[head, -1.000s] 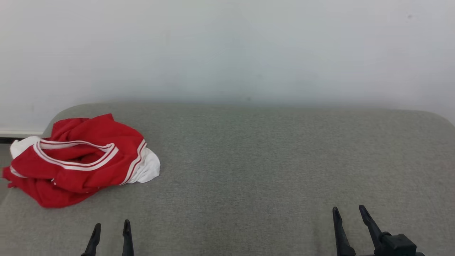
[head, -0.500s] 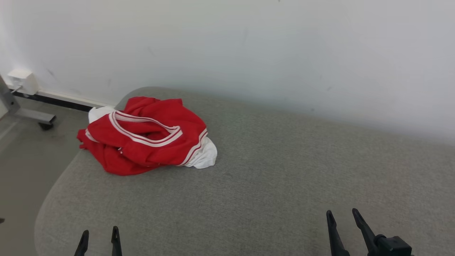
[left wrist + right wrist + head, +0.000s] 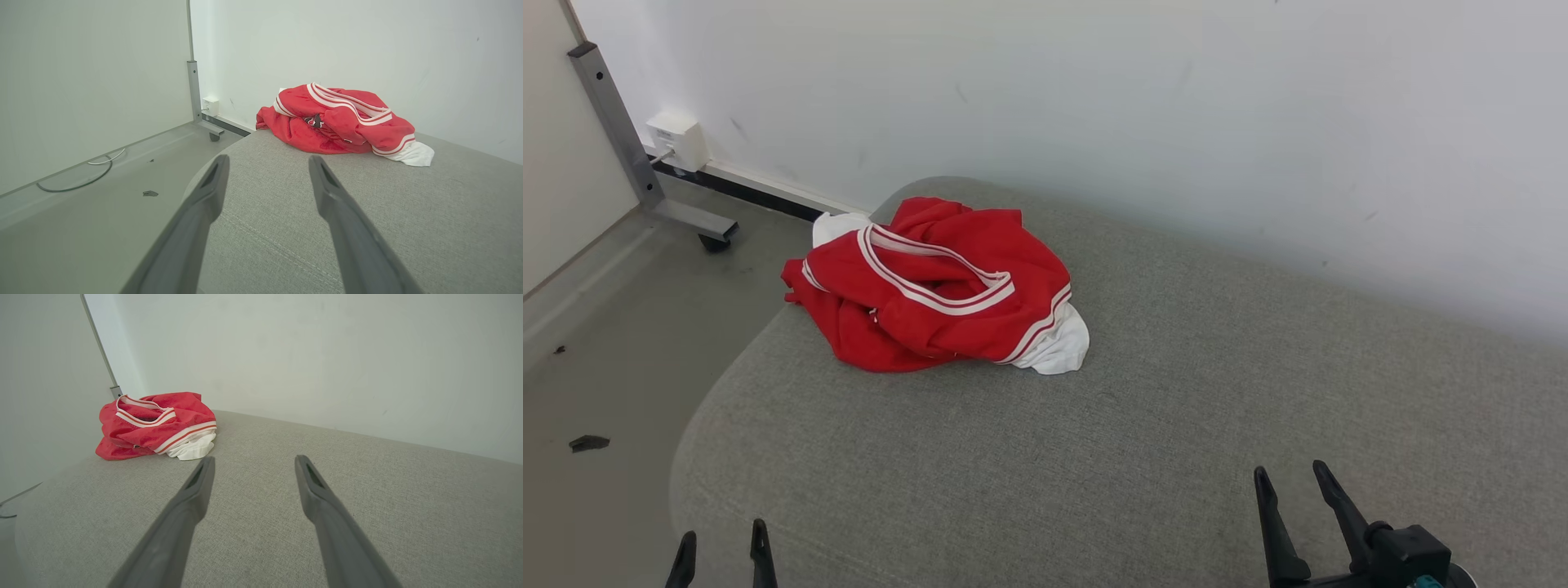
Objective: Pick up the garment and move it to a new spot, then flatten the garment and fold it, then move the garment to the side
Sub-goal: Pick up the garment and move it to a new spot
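Now: garment [image 3: 931,294] crumpled, red with white trim, at 10 o'clock on the grey cushion [image 3: 1143,457], near its far corner. Left gripper [image 3: 723,535] at 7 o'clock, right gripper [image 3: 1290,472] at 5; both spread wide, holding nothing, well apart from garment.

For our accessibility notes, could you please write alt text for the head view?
A crumpled red garment with white trim lies near the far left corner of a grey padded surface against a white wall. The left end effector and right end effector sit open and empty at the near edge, well short of it.
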Available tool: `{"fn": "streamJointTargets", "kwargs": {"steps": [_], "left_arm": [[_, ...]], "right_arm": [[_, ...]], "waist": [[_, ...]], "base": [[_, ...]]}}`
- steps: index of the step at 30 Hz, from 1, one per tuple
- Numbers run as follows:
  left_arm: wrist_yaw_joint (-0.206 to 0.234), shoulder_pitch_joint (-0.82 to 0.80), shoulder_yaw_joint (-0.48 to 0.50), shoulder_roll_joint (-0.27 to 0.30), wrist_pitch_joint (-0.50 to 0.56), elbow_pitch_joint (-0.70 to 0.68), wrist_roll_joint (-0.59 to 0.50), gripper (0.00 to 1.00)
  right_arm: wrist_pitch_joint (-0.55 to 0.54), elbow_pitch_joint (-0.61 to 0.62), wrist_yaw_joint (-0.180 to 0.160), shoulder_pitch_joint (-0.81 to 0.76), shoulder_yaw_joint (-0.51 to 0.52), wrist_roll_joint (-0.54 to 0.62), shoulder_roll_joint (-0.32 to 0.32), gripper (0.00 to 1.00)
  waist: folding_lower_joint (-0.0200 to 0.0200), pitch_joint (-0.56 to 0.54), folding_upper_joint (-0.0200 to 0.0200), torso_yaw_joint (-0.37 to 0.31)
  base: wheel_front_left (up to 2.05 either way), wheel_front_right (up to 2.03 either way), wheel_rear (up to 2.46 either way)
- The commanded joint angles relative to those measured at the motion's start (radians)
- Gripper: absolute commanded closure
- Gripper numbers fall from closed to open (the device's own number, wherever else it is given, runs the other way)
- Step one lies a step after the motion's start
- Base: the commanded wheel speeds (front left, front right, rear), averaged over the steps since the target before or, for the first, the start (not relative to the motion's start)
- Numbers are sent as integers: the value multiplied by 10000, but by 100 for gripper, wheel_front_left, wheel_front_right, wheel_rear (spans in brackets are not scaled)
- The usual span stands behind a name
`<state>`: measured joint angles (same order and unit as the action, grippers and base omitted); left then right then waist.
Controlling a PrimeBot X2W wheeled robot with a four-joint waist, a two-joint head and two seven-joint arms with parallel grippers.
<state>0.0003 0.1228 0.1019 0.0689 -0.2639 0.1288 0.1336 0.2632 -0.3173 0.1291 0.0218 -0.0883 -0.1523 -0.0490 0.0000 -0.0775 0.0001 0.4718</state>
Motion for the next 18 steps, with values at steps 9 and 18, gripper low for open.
{"fn": "streamJointTargets", "kwargs": {"steps": [9,18], "left_arm": [[-203,-434,-293,168,218,181,58,0],[-1049,-3297,-228,867,2616,1571,1560,0]], "right_arm": [[14,31,29,-236,83,130,-23,0],[-158,487,29,-74,-213,738,-25,0]], "waist": [[0,18,-1,-2],[0,993,-1,-695]], "base": [[0,0,0],[0,0,0]]}}
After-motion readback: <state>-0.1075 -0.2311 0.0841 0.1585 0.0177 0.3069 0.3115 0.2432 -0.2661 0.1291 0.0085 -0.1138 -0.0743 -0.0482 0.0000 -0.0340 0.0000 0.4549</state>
